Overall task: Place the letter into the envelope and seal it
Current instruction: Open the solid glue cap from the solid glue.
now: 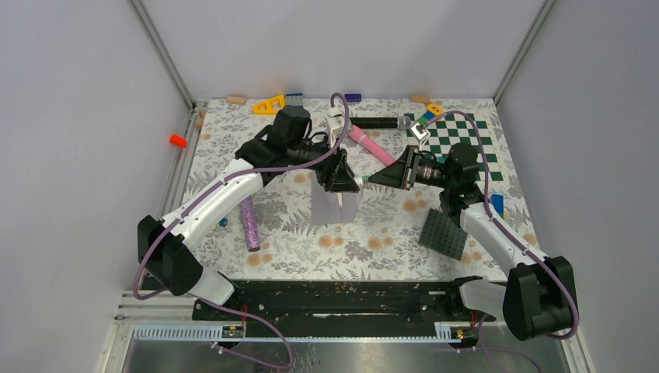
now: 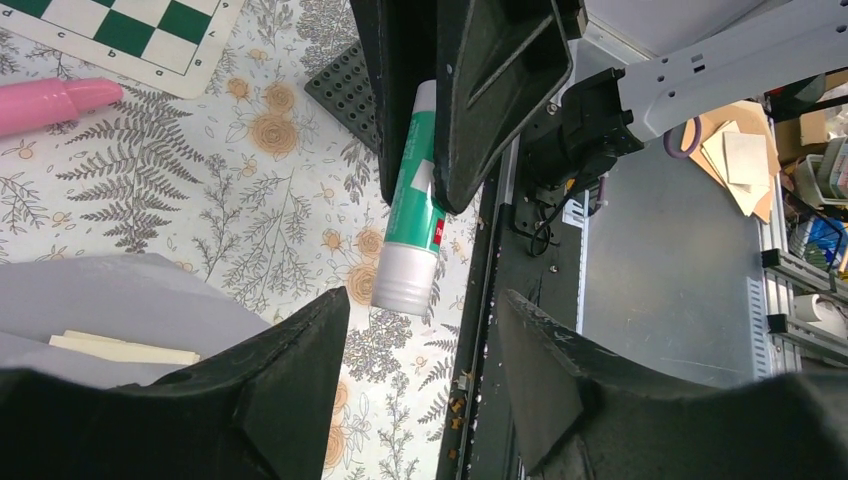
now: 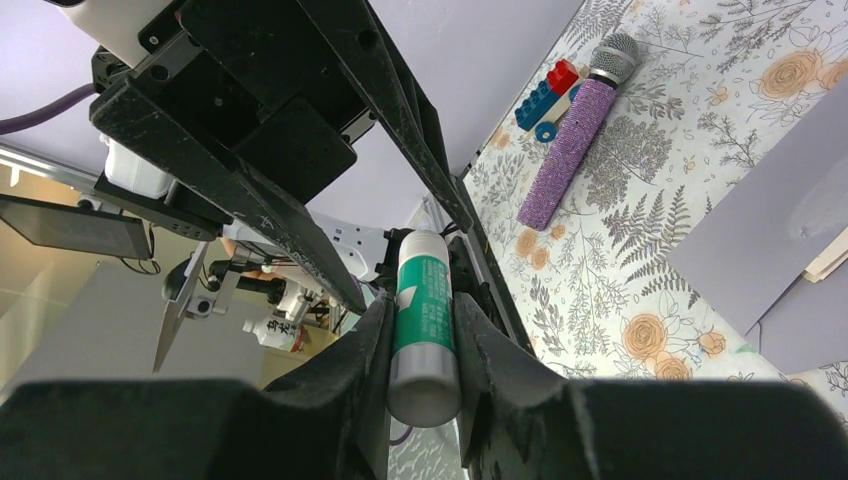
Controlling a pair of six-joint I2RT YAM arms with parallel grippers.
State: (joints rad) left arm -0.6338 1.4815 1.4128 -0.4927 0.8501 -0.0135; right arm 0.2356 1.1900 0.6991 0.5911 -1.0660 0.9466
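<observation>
The right claw [image 3: 425,335] is clenched on a green-and-white glue stick [image 3: 425,290]. Its two fingers [image 3: 365,350] press the sides of the tube near one end, so the stick is held above the desk and juts toward the left claw. The left claw [image 2: 425,335] faces it almost tip to tip. It is released, with its fingers [image 2: 290,380] spread apart. The stick's white cap [image 2: 403,280] sits right at the mouth of that gap and touches neither finger, as far as the left wrist view shows.

Directly beneath the left claw lies the envelope [image 1: 334,206], light grey and flat on the floral desk [image 1: 373,249]. The letter [image 2: 125,350] shows only as a pale tan edge poking out of the envelope, with the rest of it hidden inside. How the flap stands cannot be told.

Beyond the two claws, toward the back wall, a pink cylinder [image 1: 371,145] lies at a slant. Just behind it is a black microphone [image 1: 381,122]. On the right claw's outer side, the green-and-white checkerboard [image 1: 458,140] lies flat. Nearer the arm bases from that claw sits the dark grey studded plate [image 1: 444,233]. On the left claw's outer side, on the near side of its white forearm, lies a purple glitter microphone [image 1: 249,224].
</observation>
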